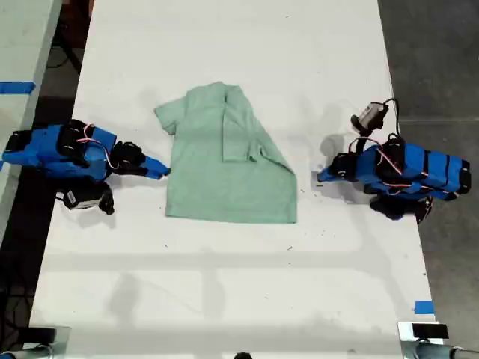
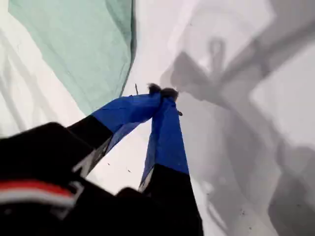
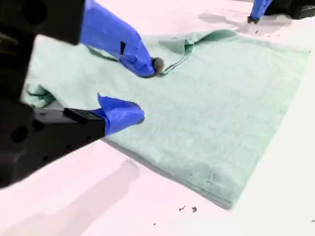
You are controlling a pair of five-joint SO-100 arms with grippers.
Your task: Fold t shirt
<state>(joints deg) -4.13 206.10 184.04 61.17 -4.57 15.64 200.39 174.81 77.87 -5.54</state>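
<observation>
the t shirt [image 1: 224,161] is soft pale mint cloth, plain, lying flat mid-way across the white surface [image 1: 224,277]. one sleeve is folded in over the body, leaving a slanted flap edge; the bottom hem runs straight.

my first pincer [image 2: 162,92] has its blue tips pressed together, holding nothing, just beside the shirt's edge at the exterior view's right.

my second pincer [image 3: 140,91] is spread, one tip over the cloth, one at its edge; whether it touches is hard to tell.

dark floor [image 1: 441,67] borders the surface, blue tape [image 1: 423,307] near a corner.
</observation>
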